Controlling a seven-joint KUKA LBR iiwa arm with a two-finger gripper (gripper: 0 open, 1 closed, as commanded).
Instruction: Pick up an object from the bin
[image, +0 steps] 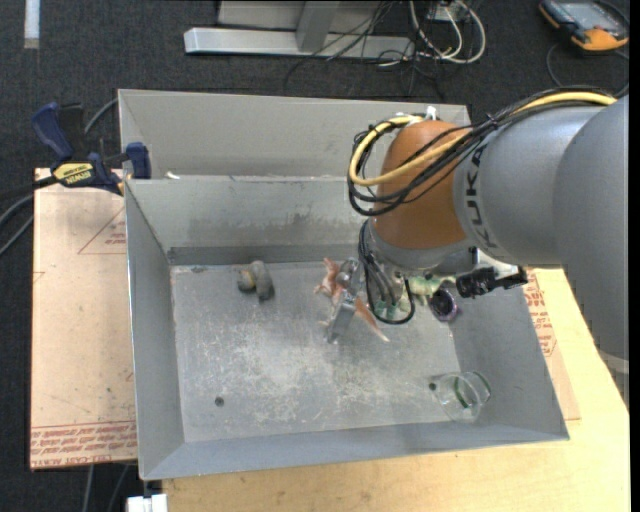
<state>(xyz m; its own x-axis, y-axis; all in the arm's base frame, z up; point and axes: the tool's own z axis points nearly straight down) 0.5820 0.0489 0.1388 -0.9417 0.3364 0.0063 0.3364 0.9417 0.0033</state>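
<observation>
My gripper (341, 318) reaches down into the middle of the bin, below the arm's orange cover. A thin pink-orange thing (329, 280) lies right against it on its far side, partly hidden by it. A small purple thing (446, 306) and a greenish one (424, 290) sit just to the right, half under the wrist. A small grey-tan lump (256, 279) lies apart to the left, near the back wall.
A clear, glassy thing (461, 390) rests in the front right corner of the bin. A tiny dark speck (219, 402) lies on the floor at the front left. The arm covers the bin's right rear part.
</observation>
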